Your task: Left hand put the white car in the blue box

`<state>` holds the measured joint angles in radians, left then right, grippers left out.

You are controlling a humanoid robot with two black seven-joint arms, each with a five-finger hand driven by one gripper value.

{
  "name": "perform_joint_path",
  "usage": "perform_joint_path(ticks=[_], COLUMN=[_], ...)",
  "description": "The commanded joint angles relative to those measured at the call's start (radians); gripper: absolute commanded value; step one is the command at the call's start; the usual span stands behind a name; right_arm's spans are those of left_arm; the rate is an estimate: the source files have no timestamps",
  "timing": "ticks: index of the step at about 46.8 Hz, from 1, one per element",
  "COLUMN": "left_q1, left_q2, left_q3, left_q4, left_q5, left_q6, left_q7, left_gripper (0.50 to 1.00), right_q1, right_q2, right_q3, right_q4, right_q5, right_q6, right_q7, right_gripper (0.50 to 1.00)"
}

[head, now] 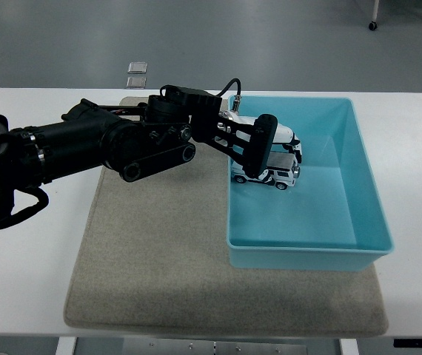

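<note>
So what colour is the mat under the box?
Beige-grey, a plain felt-like mat, seen in the head view under the blue box.

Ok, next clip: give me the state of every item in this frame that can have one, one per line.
white car: upright, gripped, low inside the box near its left wall; whether the wheels touch the floor is unclear
left robot hand: fingers closed around the car
blue box: open-topped, upright on the mat, holding only the car
grey mat: flat on the table, under the box
white table: bears the mat
</note>
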<state>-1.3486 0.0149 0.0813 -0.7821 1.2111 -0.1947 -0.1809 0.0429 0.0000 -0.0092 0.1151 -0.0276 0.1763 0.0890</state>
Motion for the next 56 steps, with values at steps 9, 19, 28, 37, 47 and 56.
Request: perform_joint_path(ticks=[9,19,28,37,47,56], left_q1=[0.006,-0.003,0.003,0.005,-0.001,-0.007], left_q2=[0.0,0.002,0.011,0.016,0.022,0.048], left_q3=[0.0,-0.014,-0.093,-0.153,-0.178,-0.255], left_q4=[0.007,0.038,0.106,0.106,0.106,0.129], left_q5=[-0.007,-0.015,-0.028,-0.038,-0.056,-0.059], left_q6=[0.0,0.001,0.035,0.037,0.038,0.041], left_q7=[0.0,0.001,-0.005,-0.005,-0.005,-0.005], left_gripper=[0.958,0.966,0.996,0.996,0.996,0.996], right_q1=[0.0,0.0,0.0,0.0,0.0,0.0], right_q2=[0.0,0.0,0.0,0.0,0.0,0.0], right_q3=[0.0,0.0,0.0,0.0,0.0,0.0], right_q4=[0.0,0.0,0.0,0.0,0.0,0.0], right_q5=[0.0,0.0,0.0,0.0,0.0,0.0], right_q6=[0.0,-0.001,-0.001,0.0,0.0,-0.001], right_q7=[0.0,0.0,0.0,0.0,0.0,0.0], right_gripper=[0.936,0.936,0.936,0.936,0.936,0.936])
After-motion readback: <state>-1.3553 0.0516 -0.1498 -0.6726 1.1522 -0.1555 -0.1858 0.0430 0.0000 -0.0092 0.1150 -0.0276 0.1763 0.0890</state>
